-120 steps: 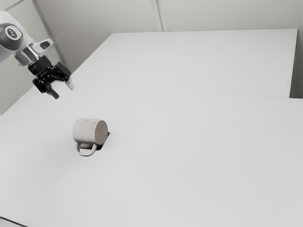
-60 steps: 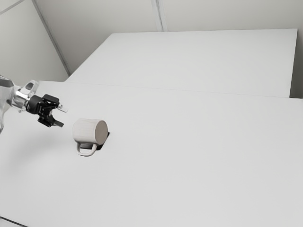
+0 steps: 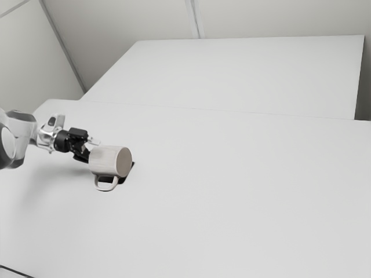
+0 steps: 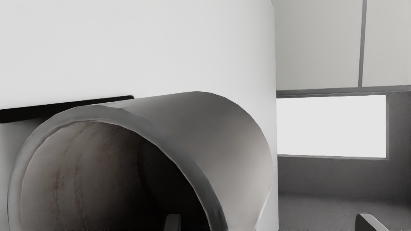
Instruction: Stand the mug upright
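The gripper (image 3: 95, 152) is low over the table at the exterior view's left, right at the open end of the mug (image 3: 104, 160). The pale mug lies on its side, its base facing the exterior view's right and its handle toward the exterior view's bottom. In the wrist view the gripper (image 4: 265, 223) is open, its fingertips far apart. One fingertip stands in front of the dark mouth of the mug (image 4: 205, 128), the other outside its wall. I cannot tell how deep the first one reaches.
The white table (image 3: 232, 197) extends around the mug. A dark strip (image 4: 96, 102) lies on the table against the mug. Beyond the table edge is a wall (image 4: 318, 45) with a bright rectangular panel (image 4: 330, 126).
My hand has come down and moved toward the exterior view's right, up to the mug's open end. The mug has not visibly moved.
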Available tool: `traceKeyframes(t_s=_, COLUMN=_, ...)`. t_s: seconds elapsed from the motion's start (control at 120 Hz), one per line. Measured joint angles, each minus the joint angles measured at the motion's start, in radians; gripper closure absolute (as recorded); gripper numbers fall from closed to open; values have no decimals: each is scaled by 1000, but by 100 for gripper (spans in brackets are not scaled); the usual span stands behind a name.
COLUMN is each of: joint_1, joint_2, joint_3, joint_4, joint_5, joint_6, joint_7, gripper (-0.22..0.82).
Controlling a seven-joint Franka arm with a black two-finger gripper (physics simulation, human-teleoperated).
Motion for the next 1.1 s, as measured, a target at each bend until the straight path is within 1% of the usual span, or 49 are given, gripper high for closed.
traceKeyframes(t_s=0.1, joint_1=-1, joint_2=-3, joint_3=0, joint_4=-3, joint_5=-11, joint_6=-18, joint_7=22, gripper=36)
traceKeyframes(t_s=0.158, joint_1=-2, joint_2=-4, joint_3=0, joint_4=-3, joint_5=-18, joint_6=-25, joint_7=33, gripper=48)
traceKeyframes(t_s=0.242, joint_1=-4, joint_2=-5, joint_3=-1, joint_4=-4, joint_5=-27, joint_6=-31, joint_7=47, gripper=60)
traceKeyframes(t_s=0.333, joint_1=-3, joint_2=-5, joint_3=-1, joint_4=-5, joint_5=-36, joint_6=-36, joint_7=60, gripper=68)
traceKeyframes(t_s=0.425, joint_1=-3, joint_2=-7, joint_3=-1, joint_4=-8, joint_5=-51, joint_6=-40, joint_7=70, gripper=72)
traceKeyframes(t_s=0.533, joint_1=-4, joint_2=-22, joint_3=-1, joint_4=-29, joint_5=-73, joint_6=-48, joint_7=77, gripper=74)
traceKeyframes(t_s=0.608, joint_1=-22, joint_2=-83, joint_3=1, joint_4=-59, joint_5=-59, joint_6=-46, joint_7=70, gripper=75)
traceKeyframes(t_s=0.675, joint_1=-67, joint_2=-165, joint_3=0, joint_4=-74, joint_5=19, joint_6=-15, joint_7=55, gripper=76)
traceKeyframes(t_s=0.775, joint_1=-168, joint_2=-283, joint_3=-2, joint_4=-81, joint_5=208, joint_6=76, joint_7=14, gripper=77)
traceKeyframes(t_s=0.808, joint_1=-199, joint_2=-318, joint_3=-13, joint_4=-81, joint_5=285, joint_6=114, joint_7=-4, gripper=77)
traceKeyframes(t_s=0.85, joint_1=-220, joint_2=-346, joint_3=-42, joint_4=-81, joint_5=381, joint_6=166, joint_7=-28, gripper=77)
traceKeyframes(t_s=0.983, joint_1=-263, joint_2=-397, joint_3=-150, joint_4=-81, joint_5=689, joint_6=333, joint_7=-122, gripper=77)
traceKeyframes(t_s=1.058, joint_1=-279, joint_2=-404, joint_3=-185, joint_4=-88, joint_5=833, joint_6=418, joint_7=-185, gripper=78)
traceKeyframes(t_s=1.1, joint_1=-286, joint_2=-419, joint_3=-195, joint_4=-124, joint_5=894, joint_6=474, joint_7=-219, gripper=78)
